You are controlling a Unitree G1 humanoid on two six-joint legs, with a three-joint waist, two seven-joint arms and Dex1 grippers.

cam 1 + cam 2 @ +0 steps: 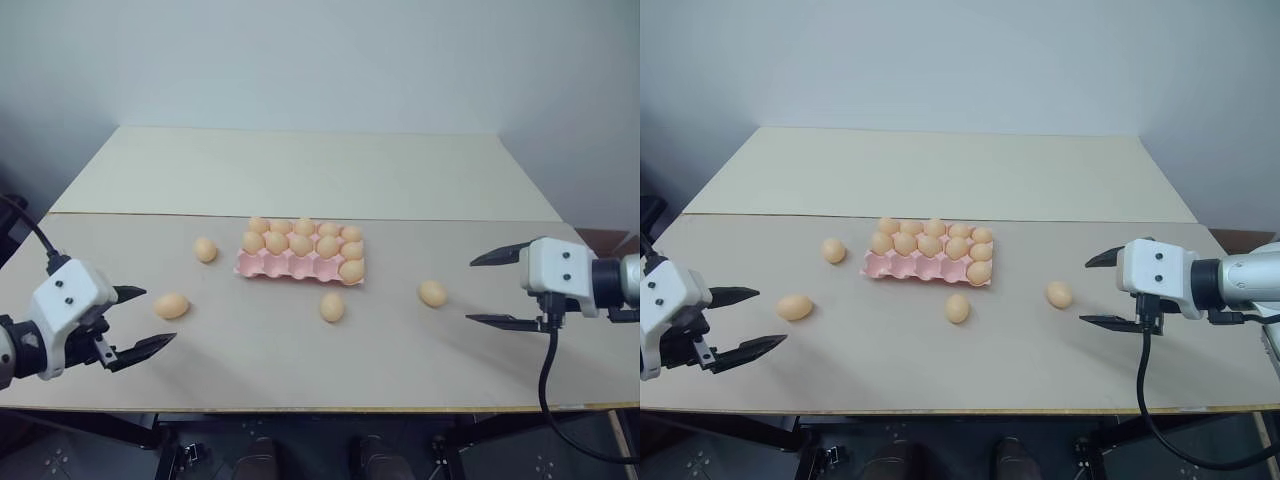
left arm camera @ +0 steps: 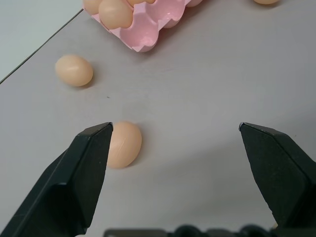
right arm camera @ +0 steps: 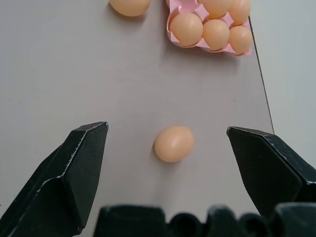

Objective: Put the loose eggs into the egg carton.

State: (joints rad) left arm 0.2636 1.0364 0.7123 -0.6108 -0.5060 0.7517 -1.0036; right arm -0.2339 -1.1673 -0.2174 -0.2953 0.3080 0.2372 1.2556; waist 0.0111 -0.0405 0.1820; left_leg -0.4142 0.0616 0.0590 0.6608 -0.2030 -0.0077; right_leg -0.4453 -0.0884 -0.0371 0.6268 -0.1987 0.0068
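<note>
The carton [image 1: 300,262] was a flat pink moulded tray with a scalloped edge and no lid, lying near the middle of the table [image 1: 300,360], just in front of the seam where the grey-beige top met a paler board. Its two back rows were full of pale orange-tan eggs, and the front row held one egg in its right-end cup, the other front cups showing bare pink. Four loose eggs lay on the table around it, smooth, oval and alike in colour to those in the cups: one [image 1: 205,250] just left of the carton, one [image 1: 171,306] further left and nearer the front, one [image 1: 332,307] just in front of the carton's right end, and one [image 1: 432,293] well to its right. No writing or label could be read on the carton or eggs. The left gripper [image 1: 137,325] hung above the table at the left with its fingers spread wide and empty, the front-left egg lying close by its tips. The right gripper [image 1: 498,288] hung at the right, also spread wide and empty, pointing toward the right-hand egg, apart from it.
</note>
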